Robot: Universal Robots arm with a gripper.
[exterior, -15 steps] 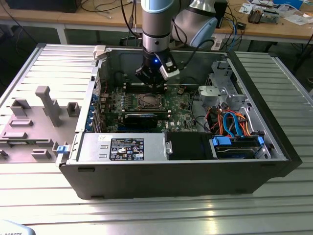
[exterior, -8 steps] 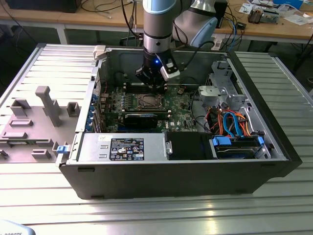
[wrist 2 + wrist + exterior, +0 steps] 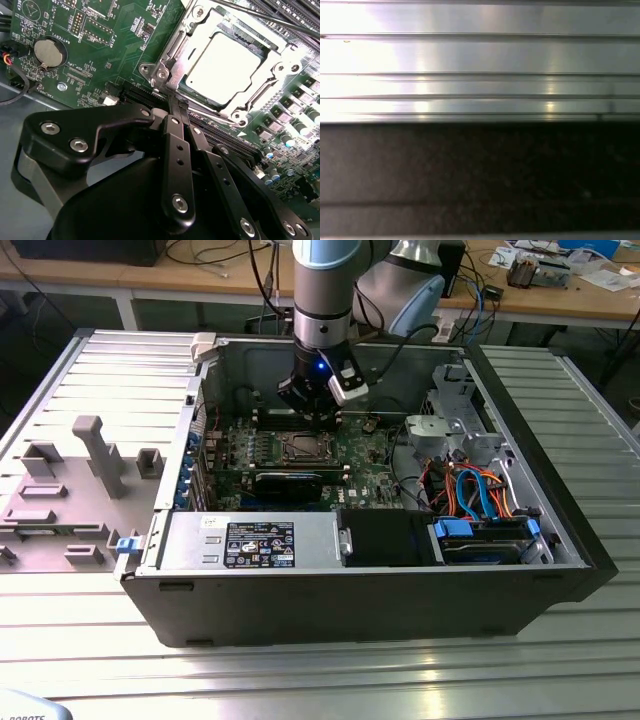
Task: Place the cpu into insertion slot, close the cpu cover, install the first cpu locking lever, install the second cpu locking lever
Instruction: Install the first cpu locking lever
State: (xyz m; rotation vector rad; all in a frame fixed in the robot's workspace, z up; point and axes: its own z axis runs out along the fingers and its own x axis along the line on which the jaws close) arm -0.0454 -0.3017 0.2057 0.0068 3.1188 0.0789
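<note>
Cpu (image 3: 223, 62) seated in insertion slot (image 3: 192, 30), cpu cover (image 3: 176, 45) lowered around it. Pincer (image 3: 176, 102) closed, empty, tips at the socket's corner beside a locking lever (image 3: 260, 17). Best practice: press lever down steadily, then hook under its catch. Computer case (image 3: 300, 610) open on ribbed metal worktop (image 3: 560, 640); cluttered desks far behind.

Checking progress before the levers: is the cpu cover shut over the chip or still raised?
Shut: the cpu cover lies flat around the cpu in the second wrist view.
</note>
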